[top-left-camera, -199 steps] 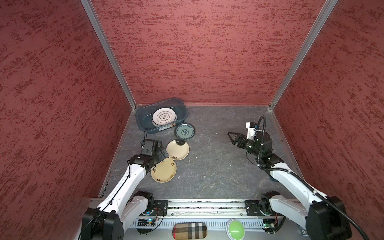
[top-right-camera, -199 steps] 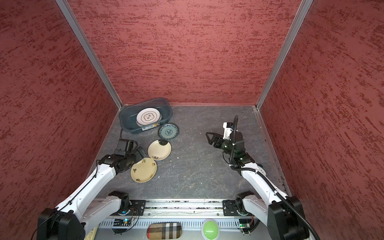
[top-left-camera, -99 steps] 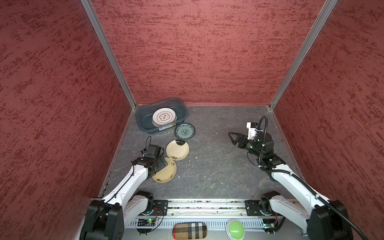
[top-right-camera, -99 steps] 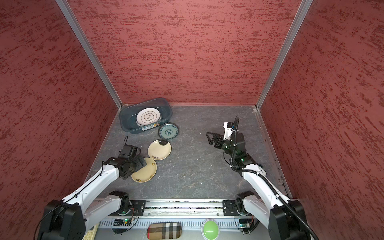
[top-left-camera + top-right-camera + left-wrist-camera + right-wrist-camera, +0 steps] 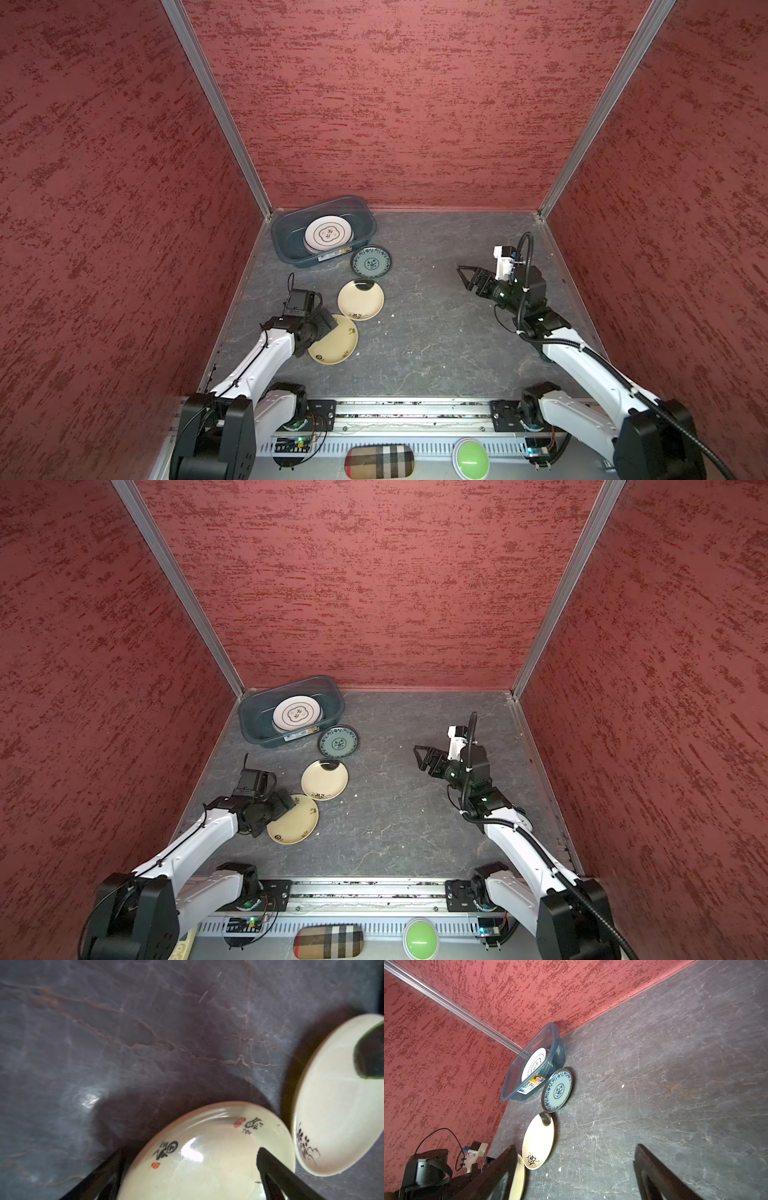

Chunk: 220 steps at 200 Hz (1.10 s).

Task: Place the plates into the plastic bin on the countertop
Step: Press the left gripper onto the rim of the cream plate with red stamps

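Note:
The plastic bin stands in the far left corner of the countertop, holding a white plate with a dark ring. A teal-patterned plate lies just outside it. Two cream-yellow plates lie nearer: one in the middle, one closest to me. My left gripper is open low over the closest one; one finger is outside its rim, the other above its inside. My right gripper hangs open and empty above the right side, facing the plates.
Red textured walls close the countertop on three sides, the bin tight against the back corner. Small white crumbs dot the stone surface. A green button and a plaid pad sit on the front rail.
My left gripper has drawn back toward the near side, from beside the middle cream plate down onto the rim of the closest one. The right arm has barely shifted.

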Motion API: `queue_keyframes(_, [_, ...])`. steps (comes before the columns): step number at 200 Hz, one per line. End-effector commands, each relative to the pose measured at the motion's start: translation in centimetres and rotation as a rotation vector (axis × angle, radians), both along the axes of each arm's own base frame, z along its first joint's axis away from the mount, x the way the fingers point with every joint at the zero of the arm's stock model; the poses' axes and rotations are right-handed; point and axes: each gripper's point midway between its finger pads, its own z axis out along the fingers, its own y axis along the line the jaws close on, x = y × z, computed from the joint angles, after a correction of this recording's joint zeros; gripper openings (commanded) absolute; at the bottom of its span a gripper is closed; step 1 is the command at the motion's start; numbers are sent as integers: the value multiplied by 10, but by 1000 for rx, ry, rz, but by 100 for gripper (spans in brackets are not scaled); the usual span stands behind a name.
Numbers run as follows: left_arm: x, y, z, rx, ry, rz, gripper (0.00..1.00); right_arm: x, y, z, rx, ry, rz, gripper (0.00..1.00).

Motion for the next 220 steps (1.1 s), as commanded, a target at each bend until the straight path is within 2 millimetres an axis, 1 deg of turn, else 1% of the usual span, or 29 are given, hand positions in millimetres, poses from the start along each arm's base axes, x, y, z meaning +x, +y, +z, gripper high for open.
queue_keyframes(1, [-19, -25, -20, -145, 58, -42, 98, 6, 0, 8, -4, -6, -20, 89])
queue_keyframes(11, [-19, -26, -19, -151, 46, -45, 96, 7, -1, 8, -4, -6, -23, 89])
queue_keyframes(33, [-20, -27, -16, -160, 25, -60, 81, 9, -1, 9, -4, -5, -28, 89])
queue_keyframes(47, [-22, -29, -15, -172, 18, -72, 74, 11, 0, 8, -7, -3, -29, 89])
queue_keyframes(57, [-24, -32, -15, -183, 16, -86, 71, 13, 0, 8, -6, 0, -31, 89])
queue_keyframes(89, [-31, -46, -16, -245, 27, -135, 70, 16, 2, 6, 0, 11, -28, 89])
queue_keyframes(111, [-38, -54, -18, -252, 60, -158, 71, 18, 4, 7, 2, 15, -21, 89])
queue_keyframes(138, [-46, -59, -20, -233, 91, -175, 71, 19, 3, 9, -4, 8, -23, 89])
queue_keyframes(174, [-46, -66, -20, -222, 84, -215, 72, 22, 4, 7, -7, 14, -25, 89])
queue_keyframes(197, [-43, -78, -18, -236, 57, -277, 72, 24, 6, 5, -4, 23, -20, 89])
queue_keyframes(220, [-41, -92, -19, -261, 50, -330, 68, 26, 6, 4, -3, 26, -19, 89])
